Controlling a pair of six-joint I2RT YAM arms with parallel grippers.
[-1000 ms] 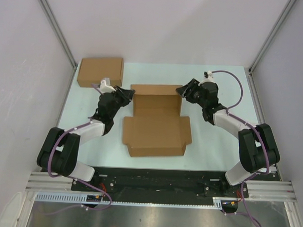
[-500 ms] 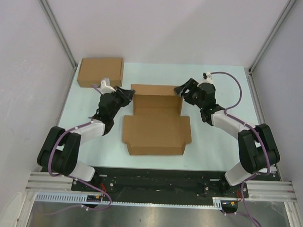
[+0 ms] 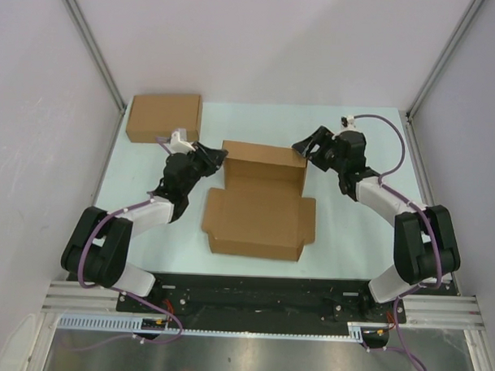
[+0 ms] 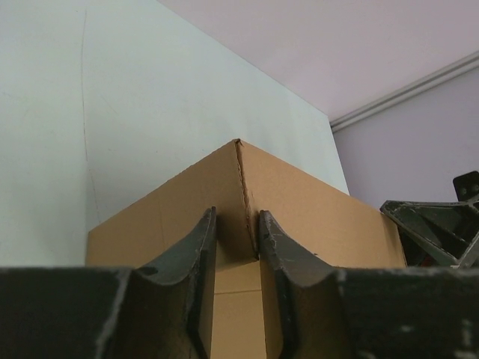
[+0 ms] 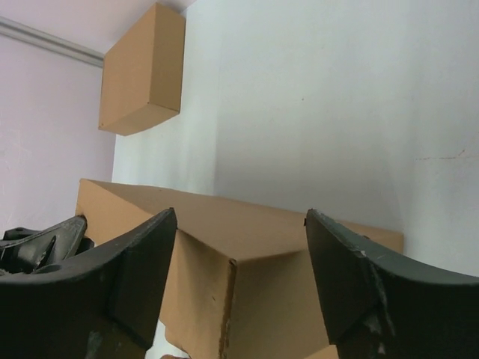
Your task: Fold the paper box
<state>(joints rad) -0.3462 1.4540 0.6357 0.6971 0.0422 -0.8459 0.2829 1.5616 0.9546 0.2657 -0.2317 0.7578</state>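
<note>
We see the left arm and the right arm start at the near edge of the desk. Just past their bases, in the middle of the desk, lies the paper box. Its big flat part rests on the desk, and a short side flap sticks out on the left and on the right.

A bit farther back, the back wall of the paper box stands up from the flat part. The left arm reaches in to the back left corner of that wall. The left end effector is narrow. In its wrist view, its two dark fingers sit close together with the folded corner of the card between them, so it is holding the paper box there.

The right arm reaches in to the back right corner. The right end effector is wide. In its wrist view the fingers stand far apart, one on each side of the corner. We cannot tell if they touch the card.

Farthest away, in the back left corner of the desk, sits another brown box. It is closed up and well apart from the paper box
</note>
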